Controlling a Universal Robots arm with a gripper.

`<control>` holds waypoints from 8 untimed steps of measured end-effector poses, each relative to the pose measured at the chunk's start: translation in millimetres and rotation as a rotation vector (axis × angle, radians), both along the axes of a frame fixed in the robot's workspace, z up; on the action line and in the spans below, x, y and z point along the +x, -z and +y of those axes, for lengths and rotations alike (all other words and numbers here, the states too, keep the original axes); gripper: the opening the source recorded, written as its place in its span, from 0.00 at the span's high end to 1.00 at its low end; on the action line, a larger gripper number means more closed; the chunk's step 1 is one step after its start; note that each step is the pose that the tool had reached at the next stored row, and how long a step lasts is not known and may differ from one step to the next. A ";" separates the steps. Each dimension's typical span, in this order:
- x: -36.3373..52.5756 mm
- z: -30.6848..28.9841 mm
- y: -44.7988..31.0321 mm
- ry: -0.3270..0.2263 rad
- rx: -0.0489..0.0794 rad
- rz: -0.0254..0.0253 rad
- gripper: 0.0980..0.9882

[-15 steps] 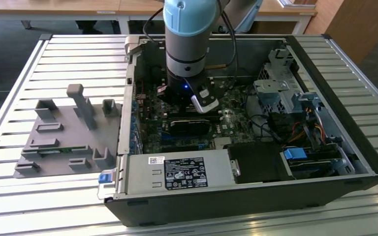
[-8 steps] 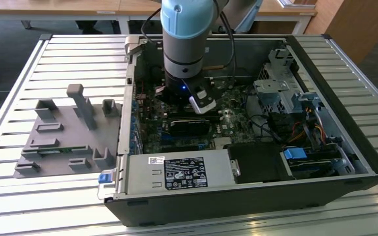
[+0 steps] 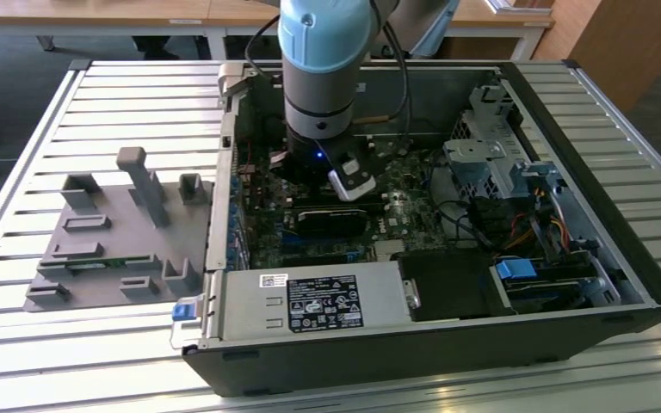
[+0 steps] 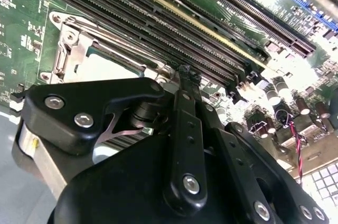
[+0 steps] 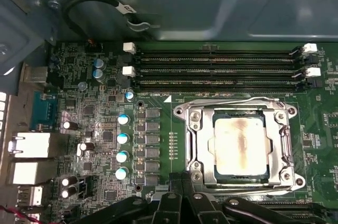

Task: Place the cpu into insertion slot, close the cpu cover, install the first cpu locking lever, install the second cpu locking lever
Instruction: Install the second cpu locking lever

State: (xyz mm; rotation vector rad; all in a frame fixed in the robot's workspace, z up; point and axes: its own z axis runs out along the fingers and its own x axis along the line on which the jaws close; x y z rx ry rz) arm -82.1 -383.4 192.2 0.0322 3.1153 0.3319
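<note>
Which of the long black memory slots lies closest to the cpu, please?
The last slot of the row, bordering the cpu cover; the others lie farther from the cpu.

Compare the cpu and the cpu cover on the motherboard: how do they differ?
The cpu is a solid square plate with a pale, stained beige face; the cpu cover is a shiny silver frame with its middle cut out. The cpu lies inside; the cpu cover surrounds it, lying down over its edges. Both are square, flat metal.

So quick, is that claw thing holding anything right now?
Gripper: shut, fingers pressed together, holding nothing, beside the cpu cover, which is closed over the cpu.
</note>
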 end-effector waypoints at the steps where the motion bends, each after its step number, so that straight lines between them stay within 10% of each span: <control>1: -0.4 0.0 -0.5 0.000 0.000 0.0002 0.99; 8: -0.4 0.0 -10.8 0.000 0.000 0.0001 0.99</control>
